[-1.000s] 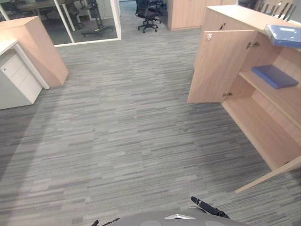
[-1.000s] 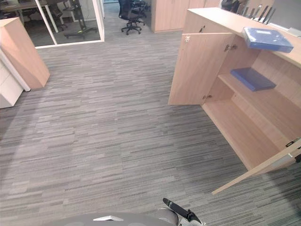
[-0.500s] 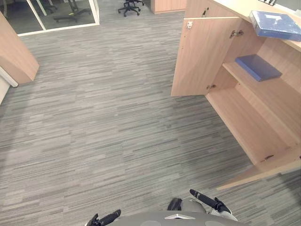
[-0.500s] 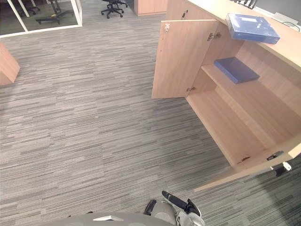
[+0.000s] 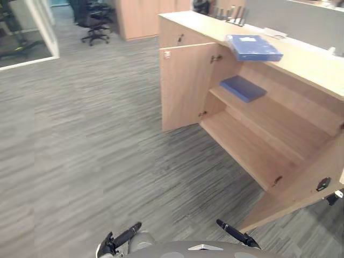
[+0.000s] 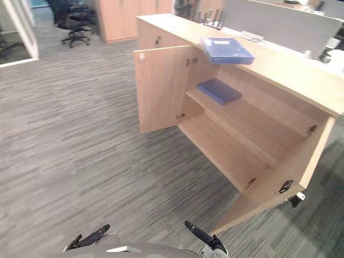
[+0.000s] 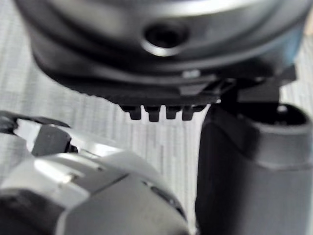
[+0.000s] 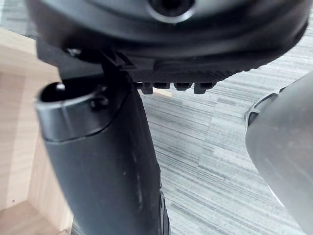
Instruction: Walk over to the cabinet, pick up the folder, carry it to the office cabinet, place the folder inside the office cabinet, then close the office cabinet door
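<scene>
Carpet [image 5: 80, 140] covers the floor, with an office chair [image 5: 92, 21] far off at the left. Low down, the left hand [image 5: 121, 238] hangs with straight fingers, holding nothing. The office cabinet [image 5: 180, 86] stands with both doors swung wide. A blue folder [image 5: 252, 47] lies flat on its counter [image 5: 306, 62], and a darker folder [image 5: 243, 88] lies on the upper shelf beneath. The right hand [image 5: 236, 234] is likewise straight-fingered and empty.

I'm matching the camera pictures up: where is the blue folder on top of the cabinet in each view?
Left eye view: folder upper right, on the cabinet top.
Right eye view: folder upper right of centre.
Shared landmark: the open cabinet door left of it.
</scene>
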